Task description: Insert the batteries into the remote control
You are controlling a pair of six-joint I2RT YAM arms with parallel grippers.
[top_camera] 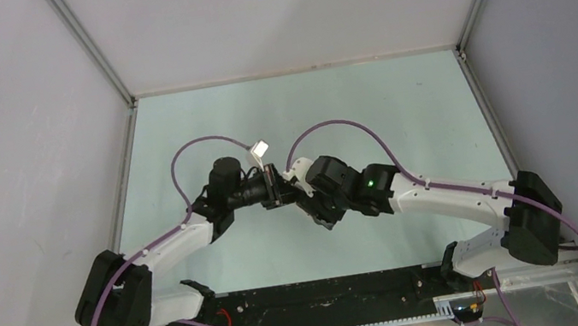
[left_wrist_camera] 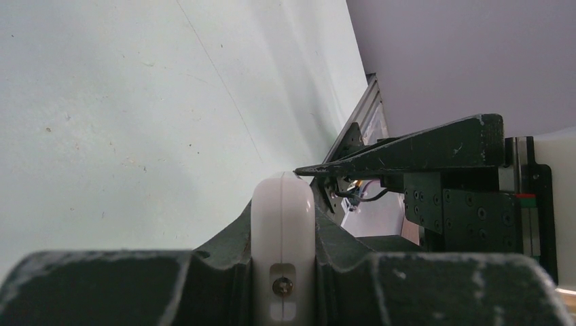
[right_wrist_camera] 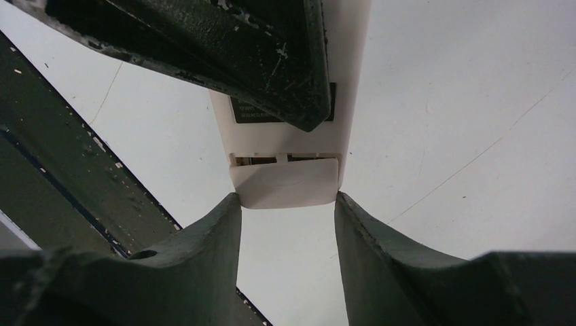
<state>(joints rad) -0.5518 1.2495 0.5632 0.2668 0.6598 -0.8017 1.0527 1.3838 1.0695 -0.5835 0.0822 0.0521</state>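
The white remote control (left_wrist_camera: 282, 204) stands edge-on between the fingers of my left gripper (left_wrist_camera: 283, 227), which is shut on it. In the right wrist view I see its black-labelled white back (right_wrist_camera: 348, 81), with a left finger (right_wrist_camera: 238, 54) lying across it. At the remote's near end, the white cover (right_wrist_camera: 285, 183) sits slightly off its seat, leaving a thin gap above it. My right gripper (right_wrist_camera: 286, 197) has one fingertip on each side of this cover. In the top view both grippers (top_camera: 273, 186) (top_camera: 300, 195) meet above mid-table. The batteries are hidden.
The pale green table (top_camera: 399, 112) is enclosed by grey walls with metal corner posts (top_camera: 91, 50). A small white piece (top_camera: 260, 148) shows by the left arm's purple cable. A black base rail (top_camera: 331, 295) runs along the near edge.
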